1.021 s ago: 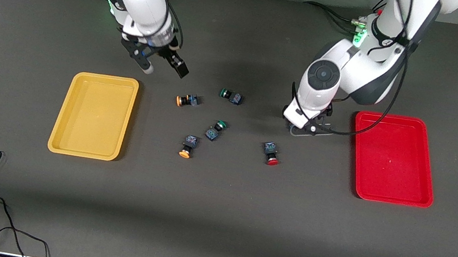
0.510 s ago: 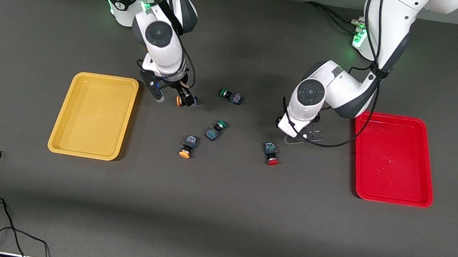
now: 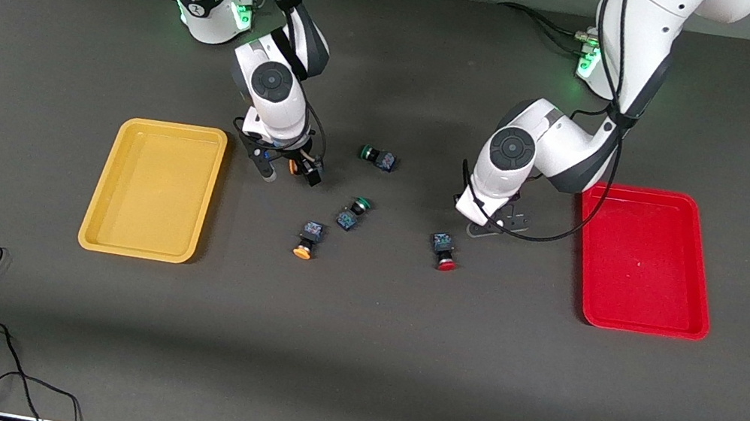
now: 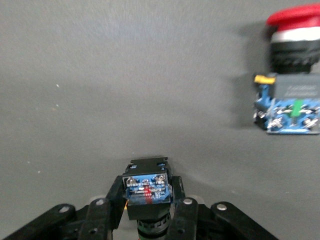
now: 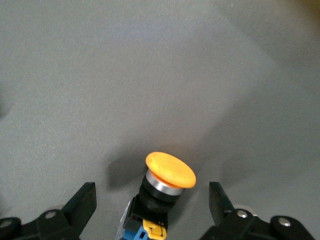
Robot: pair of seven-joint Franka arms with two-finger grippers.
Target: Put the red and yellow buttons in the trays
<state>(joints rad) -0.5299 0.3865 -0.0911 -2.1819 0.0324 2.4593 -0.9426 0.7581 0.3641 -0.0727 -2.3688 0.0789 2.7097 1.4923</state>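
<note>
Nearest on the bench: one yellow button [image 3: 303,250] and one red button [image 3: 444,261], both loose between the yellow tray [image 3: 154,188] and red tray [image 3: 645,259]. Farther: right gripper [image 3: 288,172], jaws open around second yellow button [image 5: 169,181]; left gripper [image 3: 492,222], jaws clamped on second red button [image 4: 146,189].

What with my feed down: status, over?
Right gripper open, straddling yellow button. Left gripper shut on second button, cap hidden. Yellow tray, red tray empty. Green button close, not blocking.
</note>
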